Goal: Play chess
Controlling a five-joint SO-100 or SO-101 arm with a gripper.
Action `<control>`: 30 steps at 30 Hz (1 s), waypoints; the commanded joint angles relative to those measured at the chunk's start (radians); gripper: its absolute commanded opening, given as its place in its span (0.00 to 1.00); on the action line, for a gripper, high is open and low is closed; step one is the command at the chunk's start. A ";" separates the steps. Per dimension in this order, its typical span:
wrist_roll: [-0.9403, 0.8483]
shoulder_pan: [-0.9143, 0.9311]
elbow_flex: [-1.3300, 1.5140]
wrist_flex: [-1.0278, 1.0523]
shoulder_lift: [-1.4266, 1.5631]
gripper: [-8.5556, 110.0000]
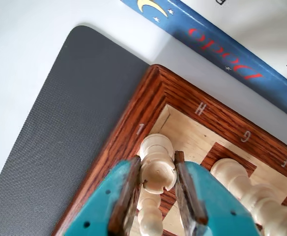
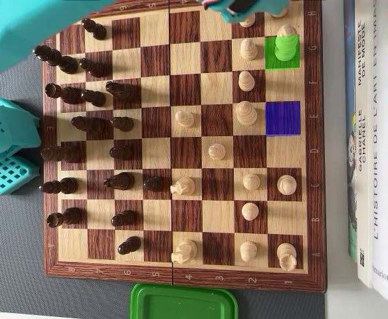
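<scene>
Wrist view, nearest first: the gripper point(image 1: 157, 158) has 2 teal jaws with brown pads, clenched on 1 light rook point(image 1: 158, 178). 1 pad presses each side of the piece. The rook stands at the corner of the chessboard point(image 1: 133, 132) where the frame is marked 1 and H. 1 more light turned piece point(image 1: 151, 216) shows low between the jaws. 1 taller light piece point(image 1: 242, 182) stands on the next square, lower right of the frame. Beyond the board corner lies 1 grey mat point(image 1: 65, 128) on the white tabletop point(image 1: 15, 54), then 1 blue book point(image 1: 222, 44) at the upper right.

Overhead view: 15 light pieces can be counted on the right half of the board. 2 of them are partly covered by the gripper point(image 2: 237, 6) at the top edge. The dark pieces point(image 2: 91, 98) fill the left half, roughly 16. They overlap at the upper left, so the exact count cannot be told. 1 square is tinted green point(image 2: 284, 61) and carries 1 light piece. 1 square is tinted blue point(image 2: 284, 118).

1 green lidded container point(image 2: 184, 302) sits at the bottom edge; its contents cannot be seen. Books point(image 2: 373, 133) lie along the right edge.
</scene>
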 commanded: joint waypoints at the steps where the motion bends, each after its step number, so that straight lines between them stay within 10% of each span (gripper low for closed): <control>1: -0.003 -0.003 -0.017 -0.009 0.080 0.11; 30: 0.008 0.018 0.353 -0.012 0.584 0.11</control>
